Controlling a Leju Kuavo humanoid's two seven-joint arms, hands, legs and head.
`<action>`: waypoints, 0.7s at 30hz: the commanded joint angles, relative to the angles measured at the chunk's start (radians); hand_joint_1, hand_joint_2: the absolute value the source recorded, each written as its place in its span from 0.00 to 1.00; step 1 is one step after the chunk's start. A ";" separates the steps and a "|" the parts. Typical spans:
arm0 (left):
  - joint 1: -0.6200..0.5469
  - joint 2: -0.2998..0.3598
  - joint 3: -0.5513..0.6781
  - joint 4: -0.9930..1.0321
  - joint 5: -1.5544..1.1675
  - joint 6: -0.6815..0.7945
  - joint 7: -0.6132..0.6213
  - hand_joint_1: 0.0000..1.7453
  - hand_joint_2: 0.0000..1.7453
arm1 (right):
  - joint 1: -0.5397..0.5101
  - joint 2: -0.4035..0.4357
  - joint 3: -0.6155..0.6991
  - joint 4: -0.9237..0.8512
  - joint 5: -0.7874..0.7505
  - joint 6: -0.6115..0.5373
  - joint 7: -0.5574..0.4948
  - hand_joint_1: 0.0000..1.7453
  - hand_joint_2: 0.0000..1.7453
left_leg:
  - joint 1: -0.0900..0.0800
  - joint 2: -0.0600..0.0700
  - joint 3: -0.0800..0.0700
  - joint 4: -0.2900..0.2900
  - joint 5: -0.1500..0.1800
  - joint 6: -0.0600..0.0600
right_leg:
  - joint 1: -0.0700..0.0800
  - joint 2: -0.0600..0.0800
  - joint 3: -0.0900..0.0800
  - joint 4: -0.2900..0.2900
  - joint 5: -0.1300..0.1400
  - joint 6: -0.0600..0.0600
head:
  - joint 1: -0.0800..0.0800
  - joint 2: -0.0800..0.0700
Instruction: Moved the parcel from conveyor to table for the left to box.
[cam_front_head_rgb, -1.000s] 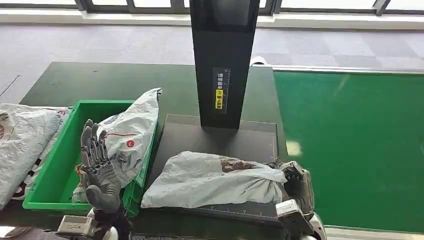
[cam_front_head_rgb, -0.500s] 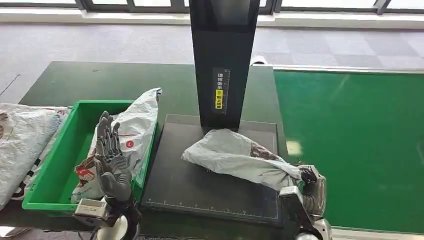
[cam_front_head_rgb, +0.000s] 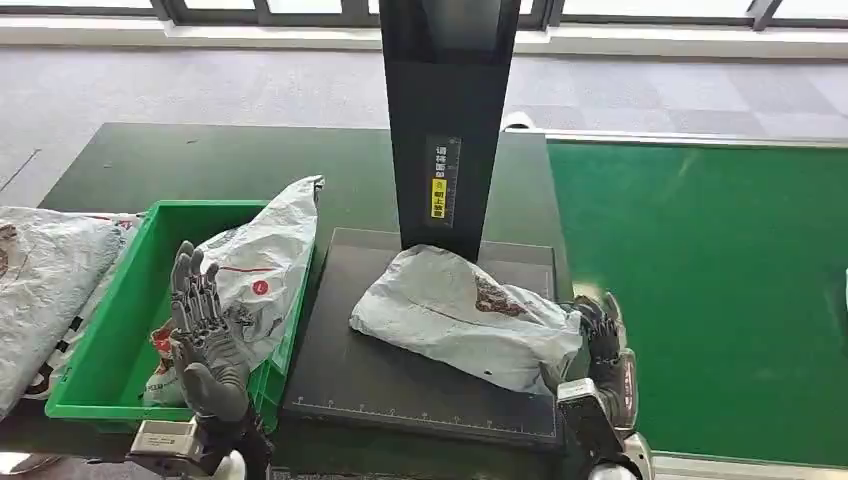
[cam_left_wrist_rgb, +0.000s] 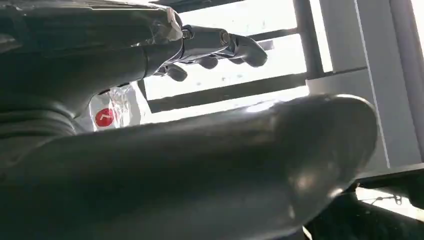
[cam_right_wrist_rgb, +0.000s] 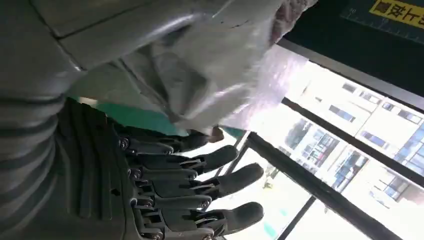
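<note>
The grey parcel (cam_front_head_rgb: 468, 316) lies on the black platform (cam_front_head_rgb: 400, 385), its end touching the right hand's (cam_front_head_rgb: 600, 345) extended fingers (cam_right_wrist_rgb: 220, 182); the left hand (cam_front_head_rgb: 203, 340) stands empty, fingers apart.

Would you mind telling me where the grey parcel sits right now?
In the head view the grey parcel lies on the black scanner plate, just before the black post, with the right hand at its right end and the green bin further left.
</note>
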 joint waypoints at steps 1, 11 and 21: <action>-0.024 0.022 -0.008 0.062 0.000 -0.025 0.030 0.00 0.00 | -0.083 -0.001 0.032 0.112 -0.029 0.057 -0.015 0.00 1.00 | 0.000 0.003 0.001 -0.002 0.001 0.000 | 0.000 0.002 0.000 -0.002 0.002 -0.001 | 0.000 0.000; -0.031 0.020 -0.009 0.069 0.000 -0.024 0.030 0.00 0.00 | -0.086 0.001 0.032 0.118 -0.030 0.056 -0.015 0.00 1.00 | 0.000 0.002 0.001 -0.003 0.002 0.000 | 0.001 0.002 0.001 -0.003 0.002 -0.001 | 0.000 0.000; -0.118 0.030 -0.043 0.185 -0.057 -0.109 -0.036 0.00 0.00 | -0.110 -0.022 0.104 0.145 -0.021 0.146 -0.030 0.00 1.00 | 0.000 0.000 0.001 -0.002 0.002 0.000 | 0.000 0.000 0.001 -0.002 0.002 -0.001 | 0.000 0.000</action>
